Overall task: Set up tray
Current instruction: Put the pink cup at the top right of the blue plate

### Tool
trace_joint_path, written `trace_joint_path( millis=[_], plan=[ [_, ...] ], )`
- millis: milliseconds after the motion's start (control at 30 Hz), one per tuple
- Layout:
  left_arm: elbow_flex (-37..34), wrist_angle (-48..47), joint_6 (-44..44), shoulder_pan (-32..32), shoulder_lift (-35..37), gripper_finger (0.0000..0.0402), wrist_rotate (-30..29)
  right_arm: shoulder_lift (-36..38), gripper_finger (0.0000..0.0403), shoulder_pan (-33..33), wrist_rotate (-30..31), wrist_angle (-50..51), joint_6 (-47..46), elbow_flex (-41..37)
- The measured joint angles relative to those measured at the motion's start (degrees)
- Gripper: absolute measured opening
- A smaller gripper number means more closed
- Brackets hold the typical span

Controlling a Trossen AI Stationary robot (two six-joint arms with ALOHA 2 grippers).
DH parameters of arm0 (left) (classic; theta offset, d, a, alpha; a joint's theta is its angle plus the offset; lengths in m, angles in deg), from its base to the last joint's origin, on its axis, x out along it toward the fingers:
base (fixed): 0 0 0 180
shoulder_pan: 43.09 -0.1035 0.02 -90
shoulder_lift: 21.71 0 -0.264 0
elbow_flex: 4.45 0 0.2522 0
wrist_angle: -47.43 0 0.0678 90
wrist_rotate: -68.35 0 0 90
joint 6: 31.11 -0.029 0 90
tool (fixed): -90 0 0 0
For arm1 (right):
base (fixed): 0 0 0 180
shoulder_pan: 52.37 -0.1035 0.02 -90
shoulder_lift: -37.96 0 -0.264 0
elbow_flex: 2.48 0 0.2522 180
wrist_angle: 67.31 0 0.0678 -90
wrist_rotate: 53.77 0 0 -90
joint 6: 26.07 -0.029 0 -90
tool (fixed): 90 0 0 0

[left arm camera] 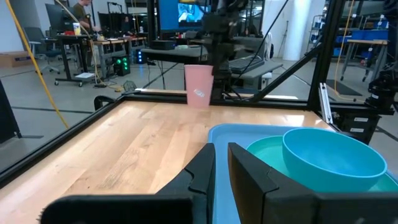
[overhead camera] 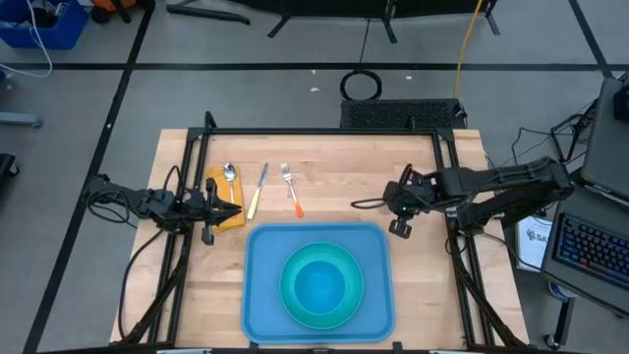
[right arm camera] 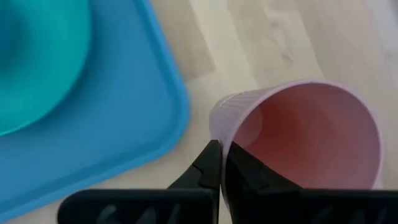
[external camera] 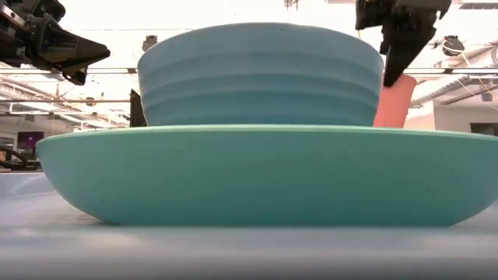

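The light-blue tray point(overhead camera: 263, 295) lies at the table's near middle. On it sits a round turquoise plate point(overhead camera: 295, 305) with a blue bowl point(overhead camera: 321, 285) in it. A pink cup point(right arm camera: 311, 137) is in my right gripper point(right arm camera: 222, 149) beyond the tray's far right corner; it also shows in the left wrist view point(left arm camera: 199, 86) and behind the bowl in the low view point(external camera: 394, 105). My right gripper point(overhead camera: 396, 211) hides the cup in the high view. My left gripper point(overhead camera: 234, 211) is slightly open, holds nothing, and hovers left of the tray by the yellow napkin point(overhead camera: 224, 202). My right gripper pinches the pink cup's wall at its rim point(right arm camera: 225, 127), one finger inside the cup and one outside. The fingers come from above, pointing down. The cup stays roughly upright with its mouth up; whether its base touches the table I cannot tell.
A spoon point(overhead camera: 230, 177) lies on the yellow napkin. A knife point(overhead camera: 257, 190) and an orange-handled fork point(overhead camera: 291, 187) lie on the wood beyond the tray's far left corner. Black frame rails point(overhead camera: 324, 131) run along the table's edges. Bare wood point(overhead camera: 344, 167) lies beyond the tray.
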Motion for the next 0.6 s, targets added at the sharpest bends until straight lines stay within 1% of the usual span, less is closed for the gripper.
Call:
trace_joint_path(
  millis=[267,400,600],
  plan=[
    [0.0,0.02,-0.11,0.0,0.0,0.0047,0.0,-1.66,0.0,-7.98,-1.14,-0.21,-4.65,2.84],
    [-0.02,0.0,-0.11,0.0,-0.02,0.0047,0.0,-4.49,0.0,-11.09,-2.82,-0.4,-5.75,4.61],
    [-0.02,0.02,-0.07,-0.01,-0.01,0.0047,0.0,-10.02,0.0,-13.9,-3.11,0.79,-5.84,8.82]
  ],
)
